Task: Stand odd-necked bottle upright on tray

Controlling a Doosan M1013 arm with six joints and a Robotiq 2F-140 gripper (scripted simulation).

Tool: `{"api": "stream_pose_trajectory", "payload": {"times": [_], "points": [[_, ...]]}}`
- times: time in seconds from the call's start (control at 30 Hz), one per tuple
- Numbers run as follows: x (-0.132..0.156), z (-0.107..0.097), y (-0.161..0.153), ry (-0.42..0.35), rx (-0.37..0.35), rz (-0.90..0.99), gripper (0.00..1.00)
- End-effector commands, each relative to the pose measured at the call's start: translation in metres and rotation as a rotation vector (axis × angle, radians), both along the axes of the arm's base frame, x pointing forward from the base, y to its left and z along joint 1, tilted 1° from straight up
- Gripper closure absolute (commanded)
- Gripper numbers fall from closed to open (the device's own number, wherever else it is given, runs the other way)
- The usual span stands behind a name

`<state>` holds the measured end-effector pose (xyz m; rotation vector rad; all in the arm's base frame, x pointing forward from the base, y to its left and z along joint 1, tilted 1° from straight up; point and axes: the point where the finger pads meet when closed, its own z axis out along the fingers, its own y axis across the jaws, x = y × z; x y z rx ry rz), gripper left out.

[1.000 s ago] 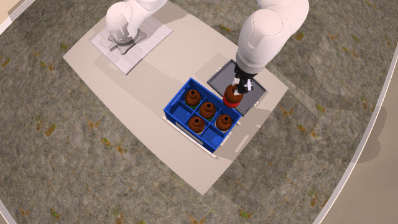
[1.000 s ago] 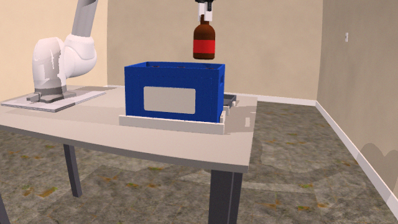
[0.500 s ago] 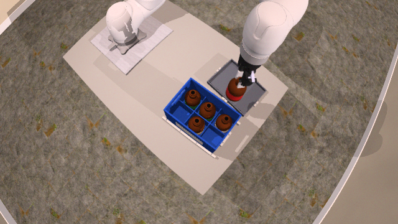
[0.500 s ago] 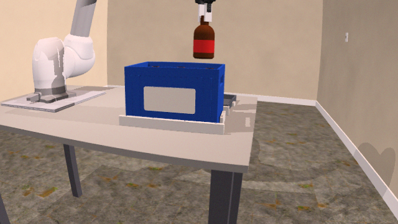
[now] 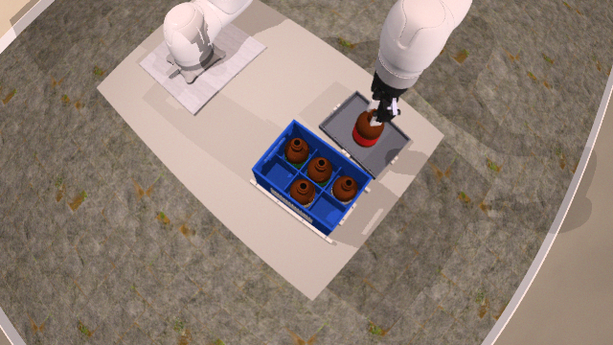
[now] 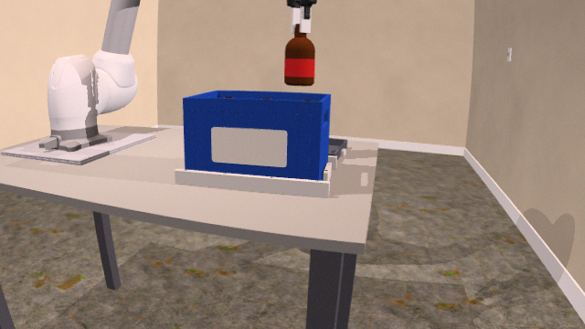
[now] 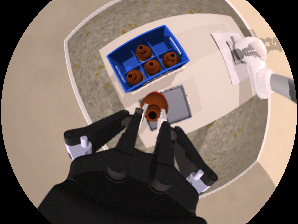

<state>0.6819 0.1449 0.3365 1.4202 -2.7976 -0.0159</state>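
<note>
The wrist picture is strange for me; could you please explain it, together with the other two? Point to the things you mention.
It looks out past the black gripper (image 5: 375, 120) (image 6: 300, 28) (image 7: 153, 113), at the end of a white robot arm. The top picture looks down on the table (image 5: 215, 158) (image 6: 137, 192); the exterior one looks from the side. A blue crate (image 5: 312, 218) (image 6: 196, 137) (image 7: 122, 85) with four brown bottles inside stands beside a grey tray (image 5: 385, 158) (image 6: 338, 147) (image 7: 179, 102). The gripper holds a red-labelled bottle (image 5: 370, 128) (image 6: 299, 68) (image 7: 159, 100) by its neck, in the air.

Over the last second we've shifted the claw (image 5: 374, 114) (image 6: 301, 26) (image 7: 153, 112) and its red-label bottle (image 5: 366, 134) (image 6: 299, 68) (image 7: 159, 101) away from the crate (image 5: 259, 172) (image 6: 256, 110) (image 7: 116, 70), toward the tabletop's (image 5: 215, 144) (image 6: 137, 187) (image 7: 205, 65) upper-right edge as the top view shows it. Bottle's now farther in over the tray (image 5: 390, 144) (image 6: 338, 147) (image 7: 179, 102).
</note>
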Motion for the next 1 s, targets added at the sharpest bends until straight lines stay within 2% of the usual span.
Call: {"api": "stream_pose_trajectory", "payload": {"times": [0.0,0.97], "points": [[-0.002,0.0,0.005,0.0,0.0,0.0,1.0],[-0.016,0.001,0.047,0.0,0.0,0.0,1.0]]}}
